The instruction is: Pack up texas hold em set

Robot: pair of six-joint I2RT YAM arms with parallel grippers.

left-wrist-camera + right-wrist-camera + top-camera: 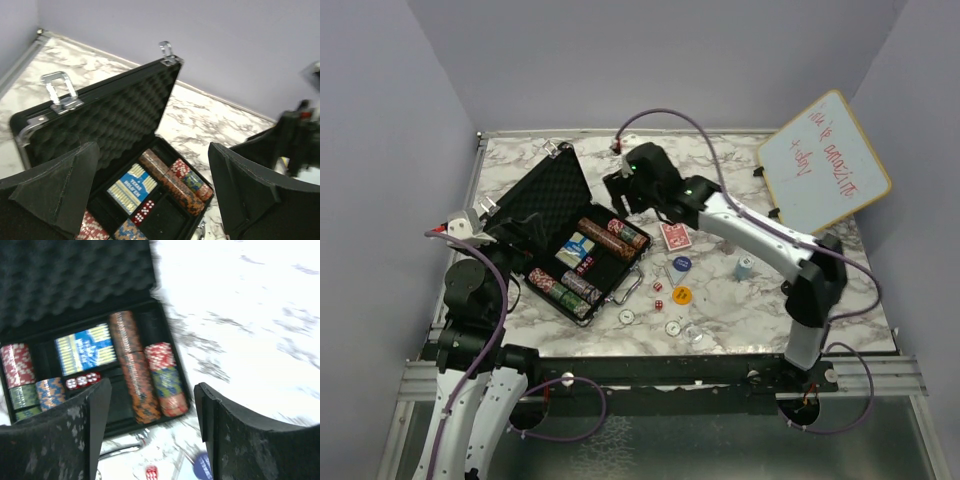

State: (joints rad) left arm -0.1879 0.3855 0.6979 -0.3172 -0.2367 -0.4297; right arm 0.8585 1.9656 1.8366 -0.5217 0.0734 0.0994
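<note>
**Case half loaded, loose pieces yet to be fetched**

Top view: the black case (548, 195) lies open toward 9 o'clock on the marble surface (750, 310), its foam lid leaning back toward 11. The right pincer (620, 190) hovers over the tray's far end. The left pincer (478, 222) waits at the case's 9 o'clock side. Loose on the surface at the case's 3 to 5 o'clock are a red deck (673, 235), a blue button (680, 264), an orange button (682, 295), red dice (658, 288) and two pale buttons (626, 317). I judge we are mid-loading, with the lid not yet ready to close.

Left wrist view: the left pincer (152, 150) is spread wide with nothing between its pads. Beyond it I see egg-crate foam (115, 115), silver latches (60, 90), a blue deck (132, 187) and a long row of chips (170, 180).

Right wrist view: the right pincer (152, 387) is spread and empty, directly above the tray. The picture is blurred, but striped chip stacks (160, 377) fill the 3 o'clock end, with more at 9 o'clock. Dice (82, 381) sit under the blue deck, and a dark pocket (120, 410) beside them looks free.

Next, I would swing the right arm toward 4 o'clock. It should come down over the red deck, pinch it across its narrow sides and carry it to that pocket.
</note>
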